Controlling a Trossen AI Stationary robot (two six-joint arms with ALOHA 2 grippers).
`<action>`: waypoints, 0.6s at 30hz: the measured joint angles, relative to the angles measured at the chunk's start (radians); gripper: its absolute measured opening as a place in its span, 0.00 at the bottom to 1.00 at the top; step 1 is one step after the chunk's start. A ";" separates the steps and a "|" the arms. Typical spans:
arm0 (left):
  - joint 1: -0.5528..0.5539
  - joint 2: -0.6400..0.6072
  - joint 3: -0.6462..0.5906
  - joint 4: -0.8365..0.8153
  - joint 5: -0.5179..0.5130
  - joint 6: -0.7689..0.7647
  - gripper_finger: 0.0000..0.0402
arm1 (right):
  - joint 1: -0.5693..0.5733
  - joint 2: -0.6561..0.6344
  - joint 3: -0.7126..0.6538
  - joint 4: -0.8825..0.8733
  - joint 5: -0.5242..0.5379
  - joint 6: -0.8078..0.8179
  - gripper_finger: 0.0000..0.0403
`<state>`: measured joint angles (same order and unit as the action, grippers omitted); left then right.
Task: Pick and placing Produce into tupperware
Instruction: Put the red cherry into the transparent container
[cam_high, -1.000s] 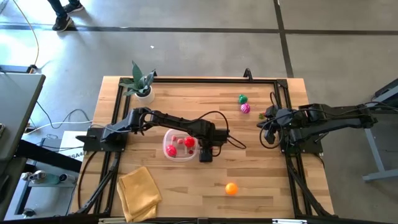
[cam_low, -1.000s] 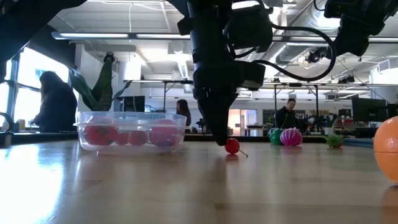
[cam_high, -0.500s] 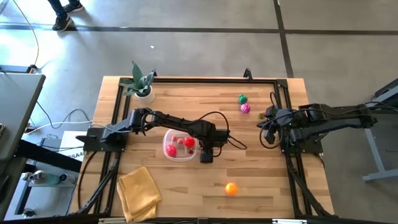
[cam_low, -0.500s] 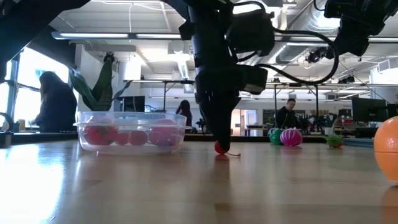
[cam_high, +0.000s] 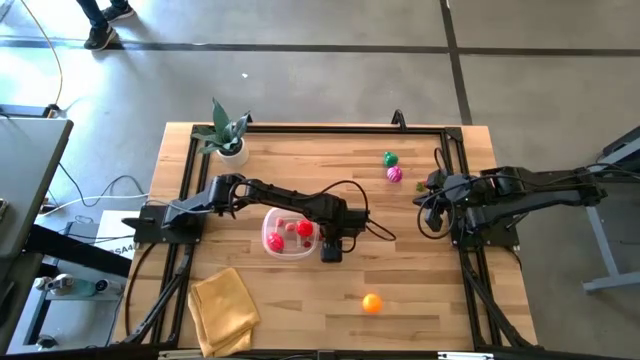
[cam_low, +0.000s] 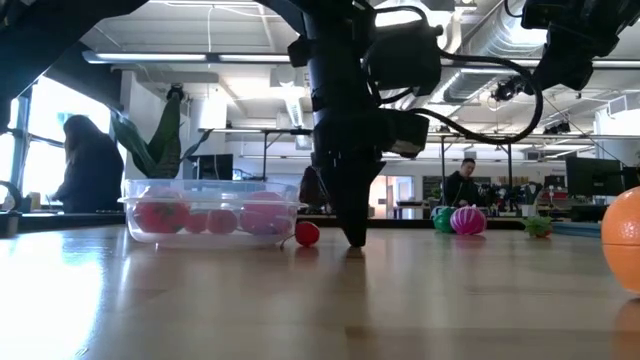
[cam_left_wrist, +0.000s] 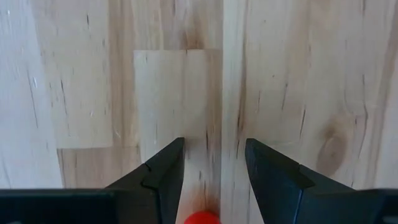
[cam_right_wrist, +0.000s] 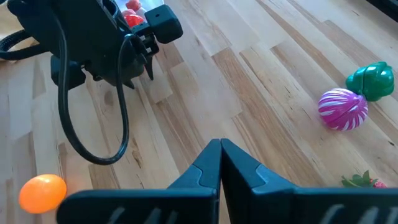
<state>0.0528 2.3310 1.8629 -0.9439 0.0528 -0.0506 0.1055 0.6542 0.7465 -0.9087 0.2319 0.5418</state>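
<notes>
The clear round tub (cam_high: 287, 235) stands mid-table and holds red and pink produce (cam_low: 212, 218). My left gripper (cam_high: 332, 250) points straight down just right of the tub. It is open, with its tips (cam_low: 353, 238) at the tabletop. A small red fruit (cam_low: 307, 234) lies on the wood between tub and gripper, apart from the fingers. In the left wrist view the fruit (cam_left_wrist: 202, 218) shows low between the open fingers (cam_left_wrist: 213, 146). My right gripper (cam_high: 432, 200) waits at the table's right side, shut (cam_right_wrist: 219, 149).
A green fruit (cam_high: 389, 158) and a magenta fruit (cam_high: 395, 174) lie far right, and an orange ball (cam_high: 372, 302) lies near the front edge. A leafy red piece (cam_right_wrist: 360, 182) sits by the right arm. The potted plant (cam_high: 225, 132) is far left, the yellow cloth (cam_high: 225, 308) near left. People sit beyond the table.
The small red fruit has rolled along the table toward the left. It went from just right of my left gripper's tips, under them, to a spot beside the tub. My left gripper has stayed over nearly the same place, pointing down.
</notes>
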 joint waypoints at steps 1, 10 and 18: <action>0.000 0.000 0.000 -0.005 0.000 -0.006 0.40 | 0.000 0.000 0.000 0.000 0.000 0.000 0.00; 0.000 -0.001 0.001 -0.075 -0.029 -0.072 0.40 | 0.000 0.000 0.000 0.000 0.000 0.000 0.00; 0.000 0.000 0.026 -0.156 -0.097 -0.133 0.40 | 0.000 0.000 0.000 0.000 0.000 0.000 0.00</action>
<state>0.0528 2.3314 1.8892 -1.1004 -0.0444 -0.1840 0.1055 0.6540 0.7464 -0.9085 0.2321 0.5415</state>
